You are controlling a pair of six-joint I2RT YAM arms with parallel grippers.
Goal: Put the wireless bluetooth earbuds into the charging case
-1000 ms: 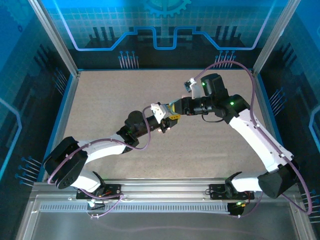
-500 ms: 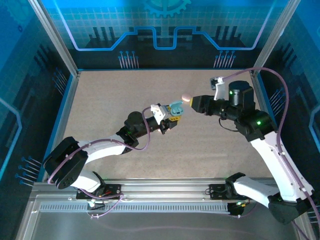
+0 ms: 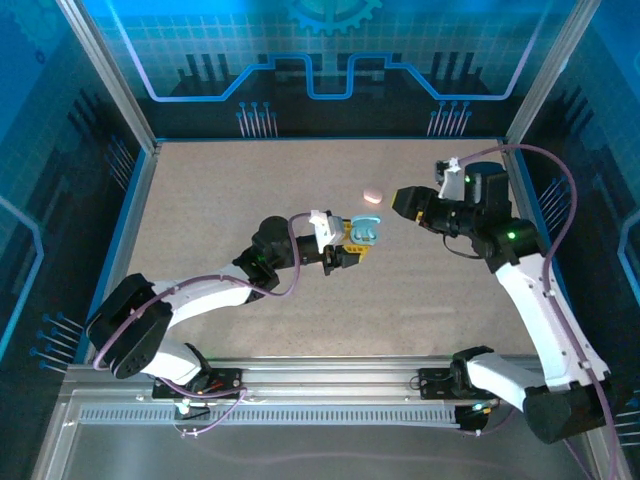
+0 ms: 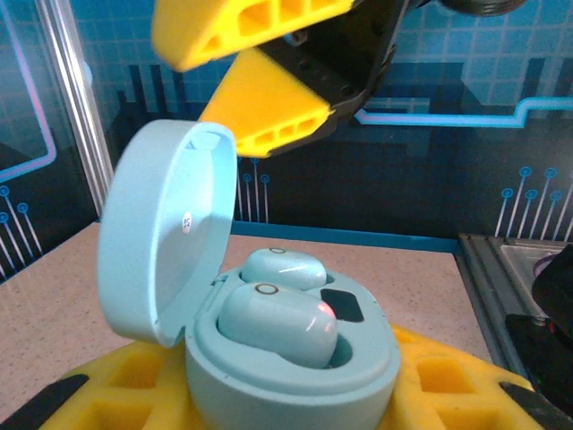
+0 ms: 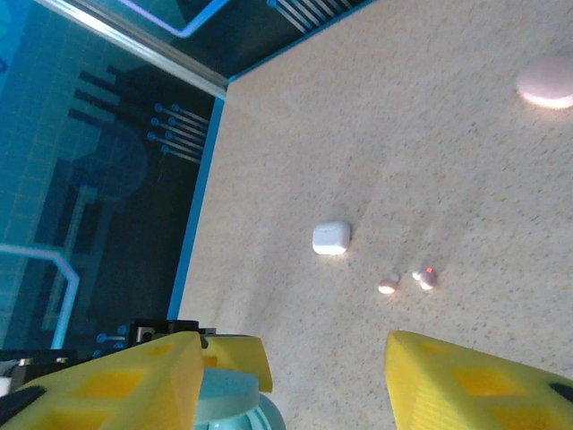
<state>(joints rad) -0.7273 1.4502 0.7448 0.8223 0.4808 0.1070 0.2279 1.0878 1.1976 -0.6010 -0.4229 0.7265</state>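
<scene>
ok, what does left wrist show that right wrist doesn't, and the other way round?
Left wrist, not right wrist: two pale blue earbuds seated in the open pale blue case. Right wrist, not left wrist: a white case, a pink case and two loose earbuds lying on the table. Both: the pale blue case, the table, and the right gripper with its jaws open.

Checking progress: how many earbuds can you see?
4 earbuds: two in the open blue case, two loose on the table by the white case. More may be hidden.
</scene>
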